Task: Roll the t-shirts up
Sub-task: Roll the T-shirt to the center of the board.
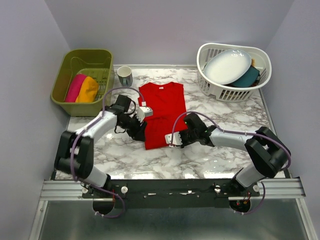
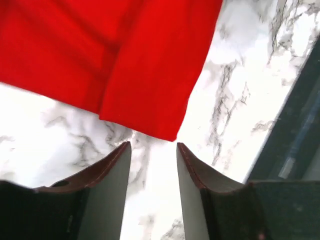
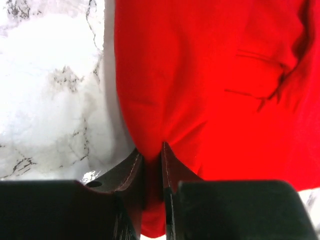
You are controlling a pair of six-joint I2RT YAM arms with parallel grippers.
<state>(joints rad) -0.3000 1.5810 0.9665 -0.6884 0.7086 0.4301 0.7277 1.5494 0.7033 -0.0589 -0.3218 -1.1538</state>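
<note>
The red t-shirt point(image 1: 162, 112) lies folded lengthwise on the marble table, collar at the far end. My left gripper point(image 1: 141, 131) is open and empty at the shirt's near left corner; in the left wrist view the corner of the shirt point(image 2: 145, 75) lies just beyond my gripper point(image 2: 153, 145). My right gripper point(image 1: 176, 141) is shut on the shirt's near right hem; in the right wrist view the red cloth point(image 3: 215, 80) bunches between the jaws of my gripper point(image 3: 152, 148). A magenta shirt point(image 1: 75, 87) and an orange shirt point(image 1: 88, 89) lie rolled in the green basket point(image 1: 64, 72).
A white mug point(image 1: 124, 76) stands left of the shirt's collar. A white laundry basket point(image 1: 220, 89) at the back right holds a white oval plate point(image 1: 227, 65) and a teal cloth point(image 1: 246, 77). The table's near edge runs along a metal rail point(image 1: 170, 186).
</note>
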